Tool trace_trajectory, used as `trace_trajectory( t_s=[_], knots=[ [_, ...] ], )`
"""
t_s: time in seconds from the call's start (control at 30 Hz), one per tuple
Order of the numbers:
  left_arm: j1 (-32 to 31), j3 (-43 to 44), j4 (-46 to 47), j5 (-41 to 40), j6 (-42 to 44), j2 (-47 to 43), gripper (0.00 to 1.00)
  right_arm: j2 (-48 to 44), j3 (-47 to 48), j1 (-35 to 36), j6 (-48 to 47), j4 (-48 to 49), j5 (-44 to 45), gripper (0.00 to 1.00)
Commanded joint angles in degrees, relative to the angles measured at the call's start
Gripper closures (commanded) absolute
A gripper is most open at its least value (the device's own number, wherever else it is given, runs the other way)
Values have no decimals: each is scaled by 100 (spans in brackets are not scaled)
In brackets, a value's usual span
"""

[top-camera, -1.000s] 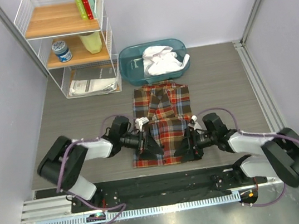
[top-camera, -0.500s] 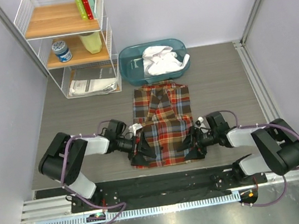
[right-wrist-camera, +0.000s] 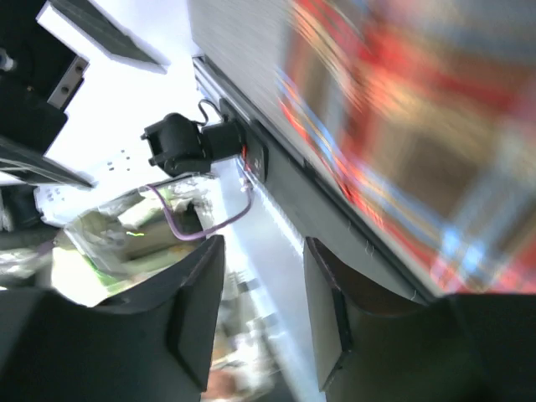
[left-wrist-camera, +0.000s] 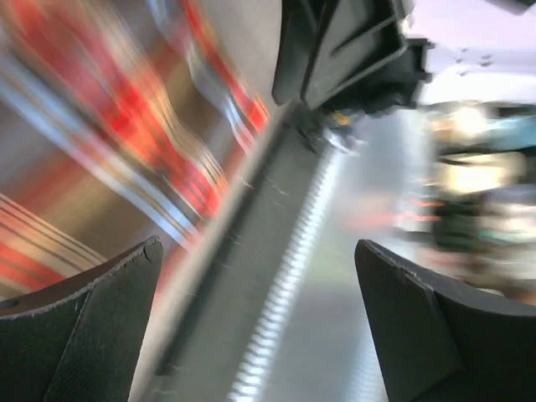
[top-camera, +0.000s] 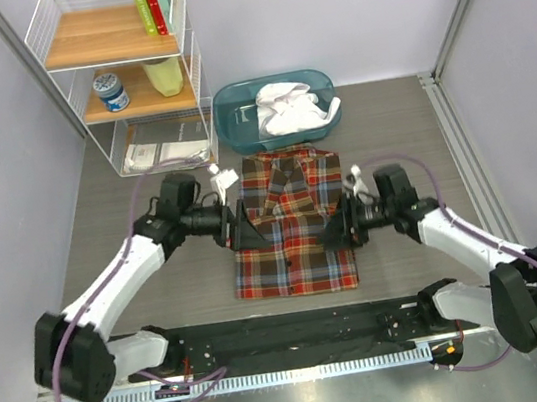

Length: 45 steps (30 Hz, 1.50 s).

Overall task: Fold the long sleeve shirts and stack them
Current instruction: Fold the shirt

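Grey wood-grain tabletop (top-camera: 391, 142) fills the booth. The plaid shirt (top-camera: 294, 248) lies flat in its middle, collar toward the bin (top-camera: 229, 126), sleeves seemingly tucked in so it makes a neat rectangle. At its two side edges hover the left pincer (top-camera: 245, 233) and right pincer (top-camera: 337, 231), I'd guess to take both sides at once for the next fold. The left stands wide apart and the right narrower but also apart. Neither holds cloth. A white shirt (top-camera: 285, 107) sits bundled in the bin.
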Motion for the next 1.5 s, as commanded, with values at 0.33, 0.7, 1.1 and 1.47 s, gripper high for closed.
trace_trajectory(
  t_s=[0.33,0.7,1.1,1.47],
  knots=[
    [-4947,-641,-1029,-7373,4933,-1510,0,2912,3581,878,-4565,-1438,1506,67],
    [-6048,-1160,343,-7954,5469,-208,31,4100,3917,1098,-5401,-1641,2455,80],
    [-6145,-1424,1610,-8288,5557,1260,51,4391,3820,1089,-5665,-1606,2570,80],
    [-6268,-636,209,-7920,5040,1024,100,4005,3443,1343,-5482,-1510,2245,80]
  ],
)
